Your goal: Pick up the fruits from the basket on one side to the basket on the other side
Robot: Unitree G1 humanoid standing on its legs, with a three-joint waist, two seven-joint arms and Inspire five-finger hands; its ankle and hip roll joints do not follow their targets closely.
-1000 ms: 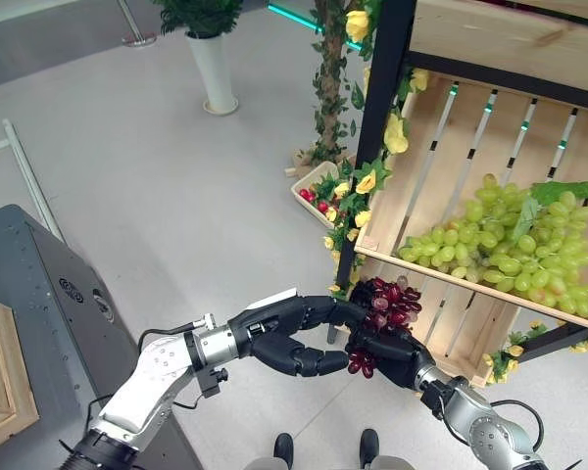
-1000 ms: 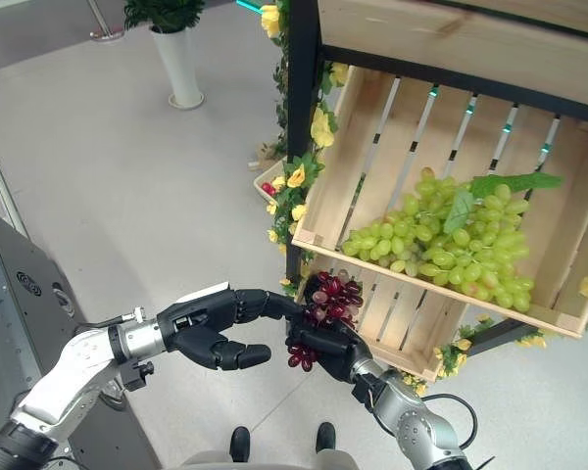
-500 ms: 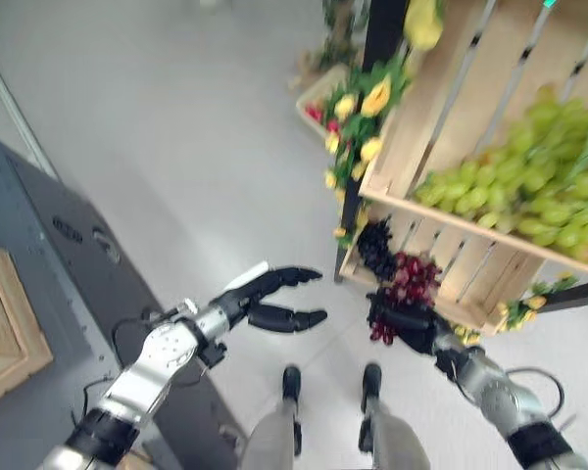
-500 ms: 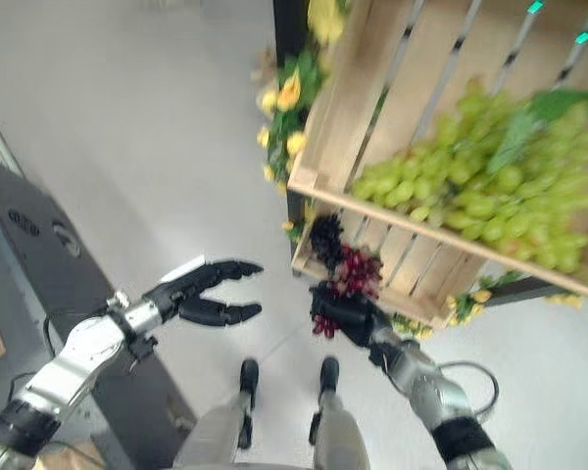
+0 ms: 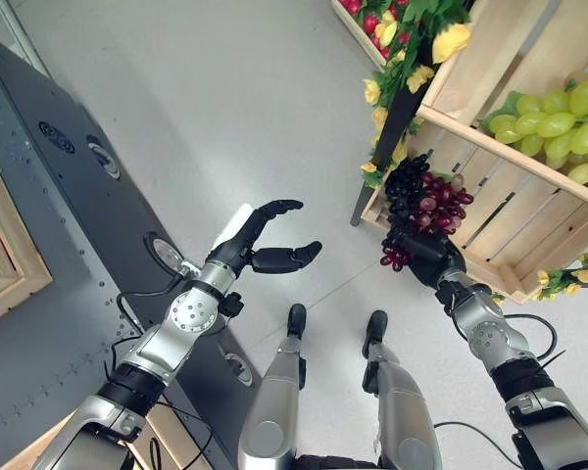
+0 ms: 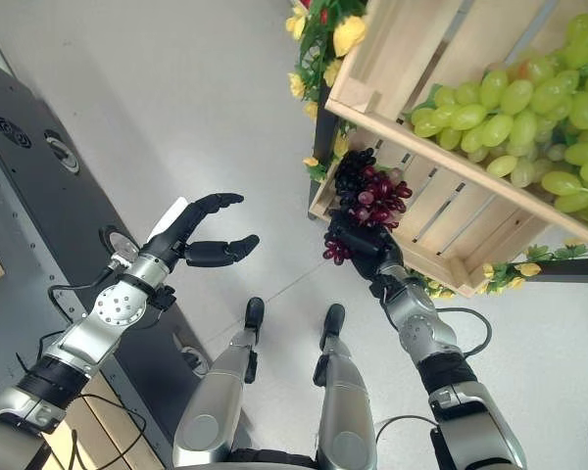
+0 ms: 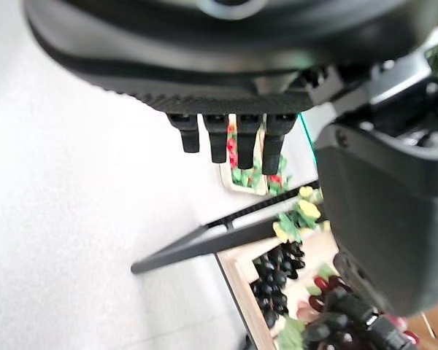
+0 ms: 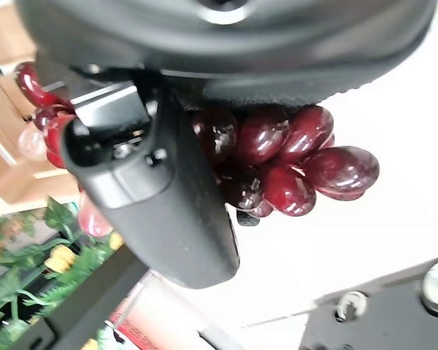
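The right robot hand [image 5: 423,257] is gripping a bunch of dark red grapes [image 5: 433,201], its fingers curled round the cluster; in its wrist view the glossy red berries [image 8: 277,164] are bulging out past the thumb. It is holding the bunch at the edge of the lower wooden crate [image 5: 510,230], beside a cluster of black grapes [image 5: 404,178] at the crate's corner. The upper wooden crate [image 6: 412,59] is carrying green grapes [image 6: 529,117]. The left robot hand [image 5: 265,240] is hanging empty, fingers loosely spread, well apart from the fruit, above the floor [image 5: 225,108]. By my reading, the carry step is under way: the fruit is lifted but not yet delivered. Next, the right arm needs to be releasing the bunch at the lower crate.
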